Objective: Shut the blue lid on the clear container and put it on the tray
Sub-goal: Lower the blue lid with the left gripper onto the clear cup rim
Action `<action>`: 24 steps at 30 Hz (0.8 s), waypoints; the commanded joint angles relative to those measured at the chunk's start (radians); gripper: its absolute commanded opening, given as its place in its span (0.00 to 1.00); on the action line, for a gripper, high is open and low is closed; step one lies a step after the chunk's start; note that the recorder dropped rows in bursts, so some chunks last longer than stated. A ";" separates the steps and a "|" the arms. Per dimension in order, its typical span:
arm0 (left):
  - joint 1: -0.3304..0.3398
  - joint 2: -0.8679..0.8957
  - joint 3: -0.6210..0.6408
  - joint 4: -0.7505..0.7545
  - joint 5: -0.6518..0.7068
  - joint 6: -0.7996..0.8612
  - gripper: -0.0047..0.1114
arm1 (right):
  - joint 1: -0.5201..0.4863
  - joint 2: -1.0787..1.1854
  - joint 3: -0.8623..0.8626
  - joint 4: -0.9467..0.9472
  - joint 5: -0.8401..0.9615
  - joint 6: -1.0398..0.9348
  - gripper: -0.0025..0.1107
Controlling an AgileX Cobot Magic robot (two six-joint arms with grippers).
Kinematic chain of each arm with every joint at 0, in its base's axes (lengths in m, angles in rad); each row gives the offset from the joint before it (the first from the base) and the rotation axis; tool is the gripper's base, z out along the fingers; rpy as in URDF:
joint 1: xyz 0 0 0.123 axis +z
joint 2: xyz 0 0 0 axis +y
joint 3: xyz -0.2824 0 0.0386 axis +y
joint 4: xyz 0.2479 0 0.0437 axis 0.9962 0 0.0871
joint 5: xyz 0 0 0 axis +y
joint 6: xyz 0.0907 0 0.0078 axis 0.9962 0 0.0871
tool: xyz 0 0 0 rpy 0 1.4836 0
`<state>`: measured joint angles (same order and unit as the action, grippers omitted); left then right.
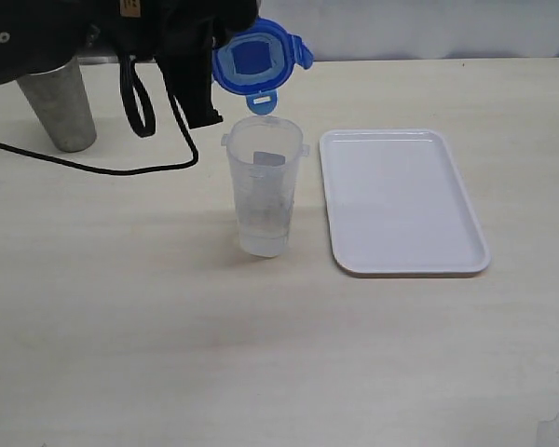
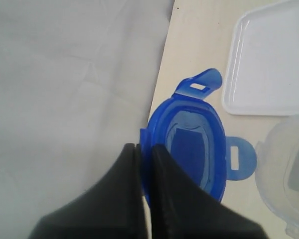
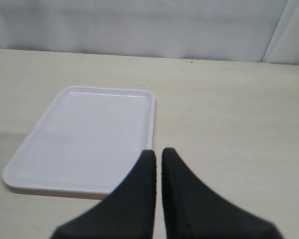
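Lid (image 1: 252, 58) hangs in the air, tilted up on edge, its rim pinched between the fingers of the left gripper (image 2: 144, 148). The jaws are pressed in on the blue plastic with only the rim's thickness between them. The lid's snap tabs stand flared out. One points down toward the container (image 1: 264, 186), which stands upright on the table (image 1: 261, 363) just below and slightly ahead of the gripper's tips. That tab comes close to the container's open mouth but is not seated on it.

Past the container, on the side away from the left gripper, lies the tray (image 1: 401, 200), flat, its low rim and rounded corners fully in sight. A narrow strip of table separates the two. A broad stretch of table lies on the container's near side.

Back beside the left arm a steel cup (image 1: 61, 107) stands partly hidden by it. A black cable (image 1: 93, 168) loops across the table from the arm, and its bend ends near the container without touching.

The right gripper (image 3: 158, 152) has its fingers pressed together on nothing. The tray (image 3: 84, 134) lies ahead of and below its tips.

The surface is pale, faintly wood-grained and matte – a white cloth (image 3: 139, 25) closes off the far edge.
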<state>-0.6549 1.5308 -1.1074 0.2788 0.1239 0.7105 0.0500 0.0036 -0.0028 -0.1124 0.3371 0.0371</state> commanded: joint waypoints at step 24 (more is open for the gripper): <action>-0.021 0.042 0.000 -0.024 -0.024 0.245 0.04 | -0.003 -0.004 0.003 0.003 0.002 0.001 0.06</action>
<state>-0.6738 1.5932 -1.1074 0.2752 0.0932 0.9759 0.0500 0.0036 -0.0028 -0.1124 0.3371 0.0371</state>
